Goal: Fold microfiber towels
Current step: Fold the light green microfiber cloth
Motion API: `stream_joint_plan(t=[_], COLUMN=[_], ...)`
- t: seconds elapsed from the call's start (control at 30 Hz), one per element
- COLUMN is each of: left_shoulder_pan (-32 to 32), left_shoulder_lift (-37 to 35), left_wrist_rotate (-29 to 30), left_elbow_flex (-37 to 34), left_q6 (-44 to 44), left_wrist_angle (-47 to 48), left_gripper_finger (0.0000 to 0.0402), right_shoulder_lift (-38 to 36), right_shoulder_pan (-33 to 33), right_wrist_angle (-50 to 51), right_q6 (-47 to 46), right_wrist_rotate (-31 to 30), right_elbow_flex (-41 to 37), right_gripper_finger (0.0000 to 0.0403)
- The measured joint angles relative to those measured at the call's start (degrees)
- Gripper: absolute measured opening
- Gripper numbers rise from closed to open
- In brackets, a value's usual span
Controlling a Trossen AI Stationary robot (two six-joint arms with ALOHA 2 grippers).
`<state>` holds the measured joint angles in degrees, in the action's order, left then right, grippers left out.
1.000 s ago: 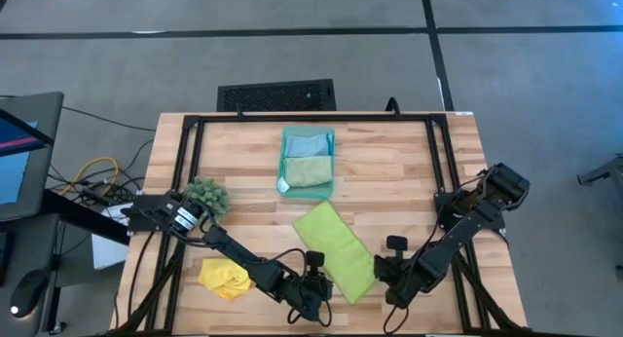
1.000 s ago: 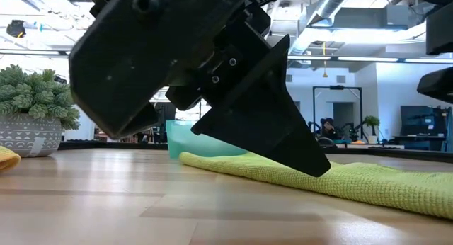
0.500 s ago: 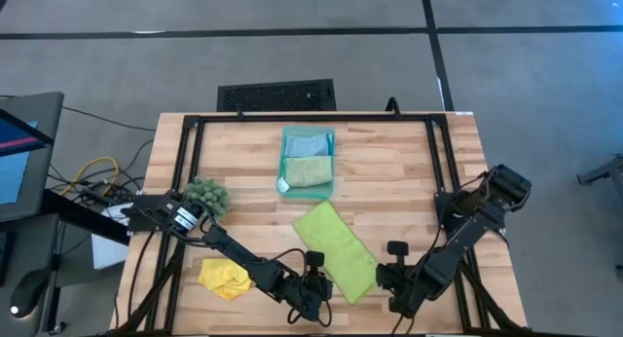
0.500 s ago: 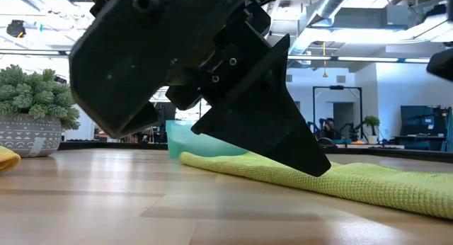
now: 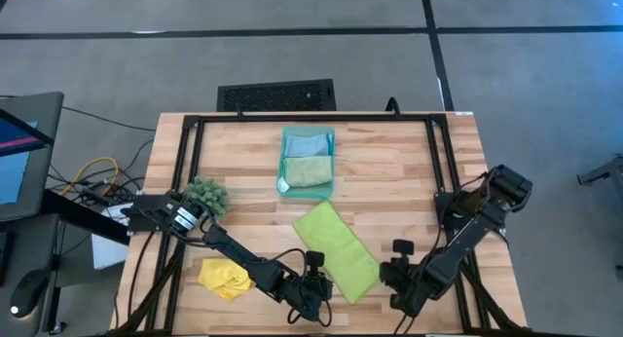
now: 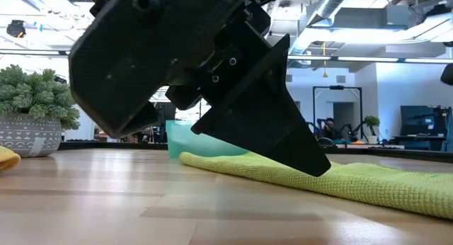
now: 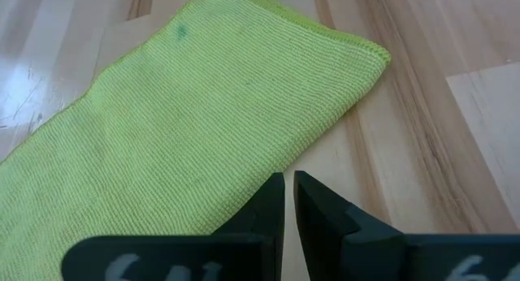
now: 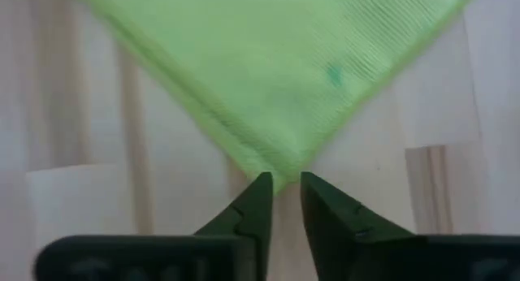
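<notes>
We saw the lime towel (image 5: 337, 250) folded on the table (image 5: 389, 181), our left tool (image 7: 288, 188) closed empty beside it. Our right tool (image 8: 280, 192), narrowly parted at its corner, could snag and undo the fold.

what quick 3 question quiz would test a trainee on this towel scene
1. True or false: the lime towel lies in the tray.
2. Which towel lies crumpled near the plant? A blue B yellow C sage
3. Fill in: the left gripper is ___.

Key: 1 false, it lies folded on the table. 2 B, the yellow towel. 3 shut, and empty beside the lime towel.
</notes>
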<state>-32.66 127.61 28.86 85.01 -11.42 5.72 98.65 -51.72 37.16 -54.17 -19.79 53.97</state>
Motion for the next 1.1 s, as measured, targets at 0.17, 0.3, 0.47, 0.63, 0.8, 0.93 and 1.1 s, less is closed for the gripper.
stream_joint_plan(t=[0.17,0.3,0.47,0.63,0.8,0.93,1.1], left_shoulder_pan=[0.0,0.0,0.0,-0.02,-0.04,-0.04,-0.04], left_shoulder_lift=[0.0,0.0,0.0,0.0,0.0,0.0,0.0], left_wrist_rotate=[0.0,-0.02,-0.02,-0.02,-0.02,-0.02,-0.02], left_elbow_flex=[0.0,0.0,0.0,0.0,0.0,0.0,0.0], left_q6=[0.0,0.0,0.0,0.0,0.0,0.0,0.0], left_wrist_angle=[0.0,0.0,0.0,0.0,0.0,0.0,0.0], left_gripper_finger=[0.0023,0.0023,0.0022,0.0022,0.0022,0.0022,0.0022], right_shoulder_lift=[0.0,0.0,0.0,0.0,0.0,0.0,0.0], right_shoulder_pan=[0.97,1.37,2.2,3.41,3.54,3.34,2.91], right_wrist_angle=[-2.11,-3.19,-3.47,-3.79,-3.89,-4.87,-4.28], right_q6=[0.82,2.05,3.03,3.65,4.89,6.65,6.71], right_wrist_rotate=[0.45,0.42,0.44,1.43,1.91,1.92,1.71], right_elbow_flex=[-2.1,-2.13,-2.13,-2.13,-2.13,-2.16,-0.68], right_gripper_finger=[0.0136,0.0148,0.0123,0.0088,0.0051,0.0012,0.0017])
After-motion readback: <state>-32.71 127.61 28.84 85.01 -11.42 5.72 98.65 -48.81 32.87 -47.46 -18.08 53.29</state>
